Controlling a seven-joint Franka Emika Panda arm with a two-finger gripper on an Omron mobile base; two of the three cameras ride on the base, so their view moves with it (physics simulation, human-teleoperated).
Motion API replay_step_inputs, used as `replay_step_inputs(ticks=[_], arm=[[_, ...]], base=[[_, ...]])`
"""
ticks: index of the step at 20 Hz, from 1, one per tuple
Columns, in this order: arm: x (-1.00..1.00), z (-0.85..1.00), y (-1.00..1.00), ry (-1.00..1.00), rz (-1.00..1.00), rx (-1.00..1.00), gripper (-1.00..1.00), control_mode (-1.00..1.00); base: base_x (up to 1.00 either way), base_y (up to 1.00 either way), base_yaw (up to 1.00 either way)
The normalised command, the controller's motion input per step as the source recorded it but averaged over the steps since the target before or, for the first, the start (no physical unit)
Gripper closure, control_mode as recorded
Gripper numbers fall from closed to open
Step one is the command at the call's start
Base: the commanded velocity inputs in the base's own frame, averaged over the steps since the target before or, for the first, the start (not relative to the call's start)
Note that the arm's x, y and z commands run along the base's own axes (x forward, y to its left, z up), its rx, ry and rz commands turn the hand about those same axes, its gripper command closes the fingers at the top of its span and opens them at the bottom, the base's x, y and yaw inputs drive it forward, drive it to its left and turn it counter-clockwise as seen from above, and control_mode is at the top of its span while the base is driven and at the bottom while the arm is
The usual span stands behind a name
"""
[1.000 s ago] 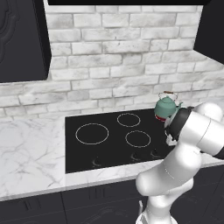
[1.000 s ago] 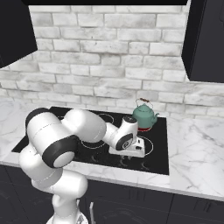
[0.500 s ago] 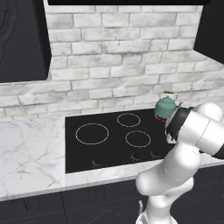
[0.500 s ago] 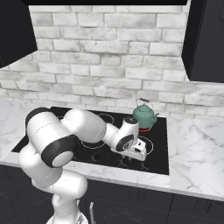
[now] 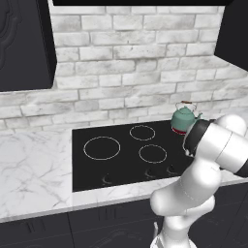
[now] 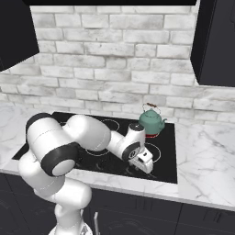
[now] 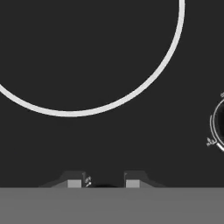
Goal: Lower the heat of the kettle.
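The small teal-green rounded kettle point(image 5: 183, 119) point(image 6: 151, 121), with its thin arched coppery handle, sits upright on the back right ring of the flat black glass cooktop point(image 5: 92, 169) point(image 6: 167, 172), and that ring glows red beneath it. The cooktop is set into the white marbled surface point(image 5: 29, 179) point(image 6: 211, 170) in front of a pale brick wall point(image 5: 121, 63).

The white arm reaches down to the front right edge of the cooktop, and the gripper point(image 6: 143, 161) point(image 7: 103, 183) hangs low over the row of dark knobs there, just above the glass. In the hand view the 2 dark fingertips point(image 7: 73, 180) stand a narrow gap apart, jaws slightly parted with a dark rounded knob top point(image 7: 104, 186) peeking between them; whether they touch it I cannot tell. A white burner ring point(image 7: 70, 113) curves above, and another round dial point(image 7: 218, 127) shows at the right edge.
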Motion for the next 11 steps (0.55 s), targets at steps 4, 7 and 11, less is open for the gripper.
replay_step_inputs(ticks=[4,7,11], arm=[[-0.42,-0.08,0.00,0.00,-0.36,0.00,1.00,-1.00],[-0.42,-0.10,0.00,0.00,-0.35,0.00,1.00,-1.00],[-0.42,-0.07,0.00,0.00,-0.35,0.00,1.00,-1.00]], base=[[0.00,0.00,0.00],[0.00,0.00,0.00],[0.00,0.00,0.00]])
